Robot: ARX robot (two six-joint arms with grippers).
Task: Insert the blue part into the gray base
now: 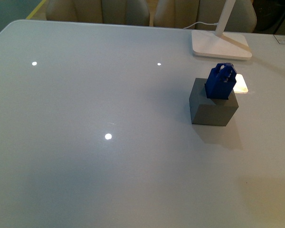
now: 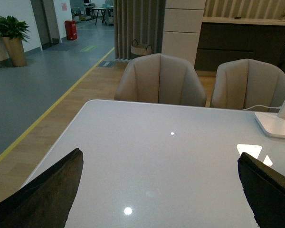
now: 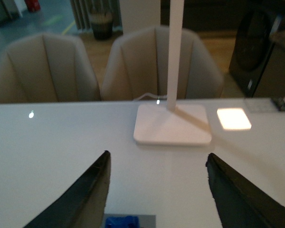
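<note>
The gray base (image 1: 213, 108) stands on the white table at the right. The blue part (image 1: 221, 81) sits upright in the base's top, with its looped handle up and most of its body above the cube. Neither arm shows in the front view. In the right wrist view my right gripper (image 3: 156, 159) is open and empty; the blue part (image 3: 121, 221) and a strip of the gray base (image 3: 146, 220) show at the frame's edge between the fingers. In the left wrist view my left gripper (image 2: 159, 159) is open and empty over bare table.
A white lamp base (image 1: 221, 45) with its stem and cable stands at the back right, behind the cube; it also shows in the right wrist view (image 3: 173, 124). Beige chairs (image 2: 159, 80) line the table's far edge. A bright light patch (image 1: 241, 83) lies beside the cube.
</note>
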